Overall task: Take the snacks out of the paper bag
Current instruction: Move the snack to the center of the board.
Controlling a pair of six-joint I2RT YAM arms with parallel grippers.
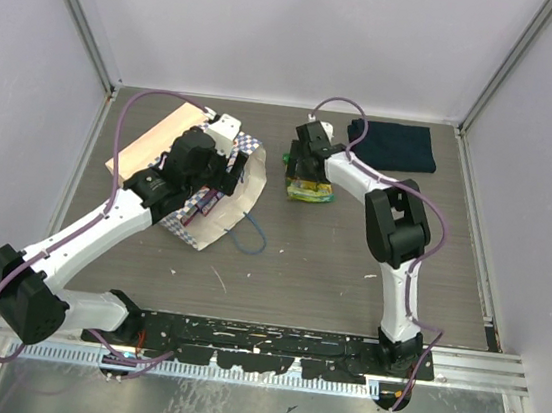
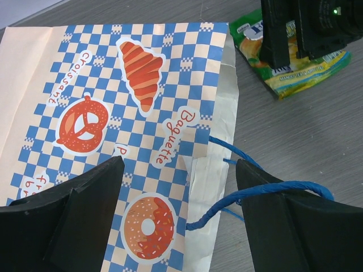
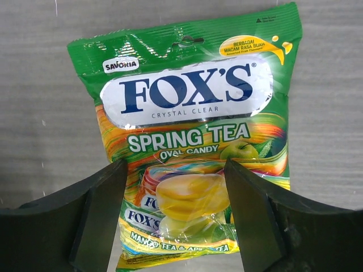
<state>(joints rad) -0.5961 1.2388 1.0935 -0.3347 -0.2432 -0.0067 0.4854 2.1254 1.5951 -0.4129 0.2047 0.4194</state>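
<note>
Green glossy candy packet (image 3: 187, 113) reading "FOX'S Crystal Clear Spring Tea" lies on grey wood-grain table (image 1: 349, 266) just right of the cream blue-checkered paper bag (image 2: 113, 113) printed "Baguette". The right gripper (image 3: 174, 170) over the packet and the left gripper (image 2: 178, 170) over the bag both gape empty, white walls (image 1: 298, 28) around.

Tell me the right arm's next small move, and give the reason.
Probably raise the right hand straight up, clear of the green glossy Fox's candy packet. The packet lies flat on the grey table, outside the cream paper bag with the blue checkered band. The hand's fingers stand wide apart on either side of it, so nothing seems left to do there.
</note>
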